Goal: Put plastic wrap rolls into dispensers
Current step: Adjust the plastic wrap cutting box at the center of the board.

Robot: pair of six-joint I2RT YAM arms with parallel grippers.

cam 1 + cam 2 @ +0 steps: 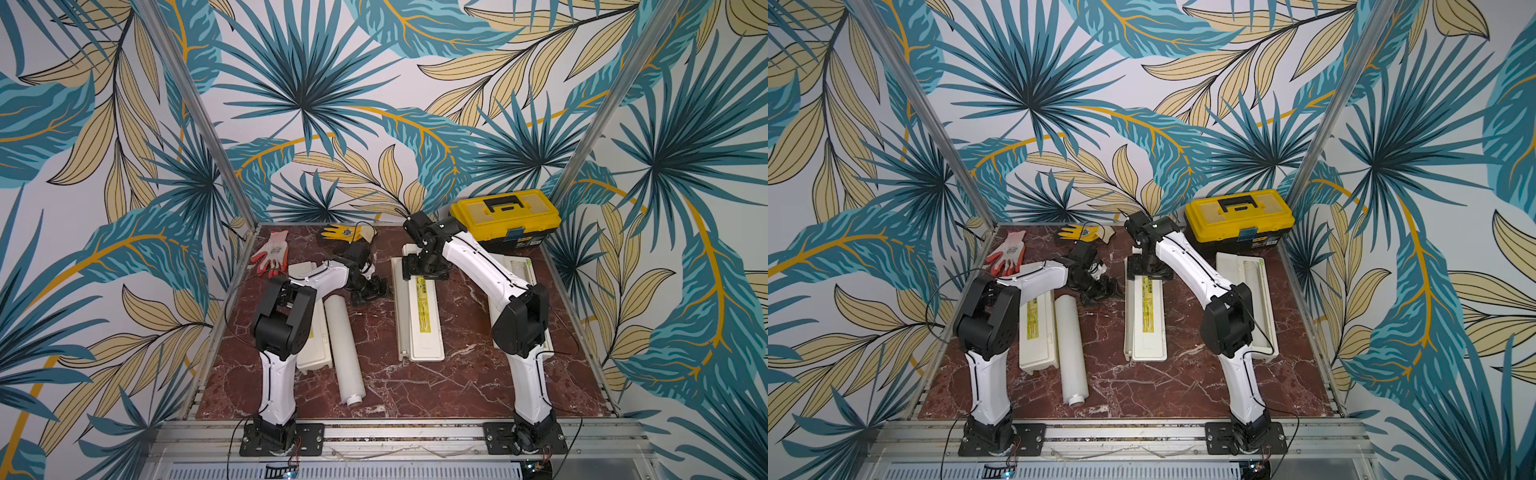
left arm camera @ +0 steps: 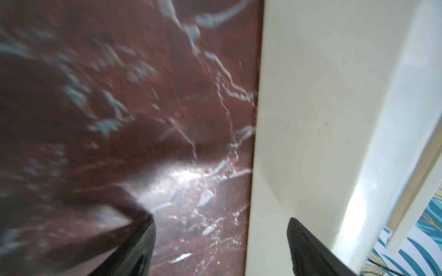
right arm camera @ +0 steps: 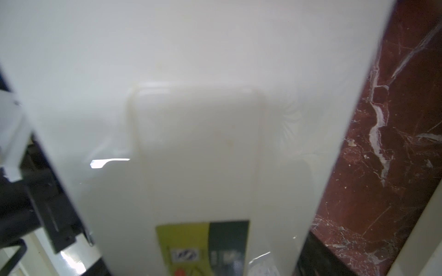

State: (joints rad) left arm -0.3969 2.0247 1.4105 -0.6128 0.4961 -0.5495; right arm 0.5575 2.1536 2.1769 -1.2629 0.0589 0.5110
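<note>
Our left gripper [image 1: 368, 291] hangs with its jaws apart and empty, just past the far end of the loose plastic wrap roll [image 1: 347, 345]. Left of the fingertips the roll runs toward the table's front edge, to the right of that arm's base, its stub end farthest from the gripper, parallel to and just beside the left dispenser [image 1: 316, 332]. Our right gripper [image 1: 424, 272] straddles the far end of the middle dispenser [image 1: 419, 320] with its jaws wide; we cannot tell whether they press it. We judge the left arm nearer the roll.
</note>
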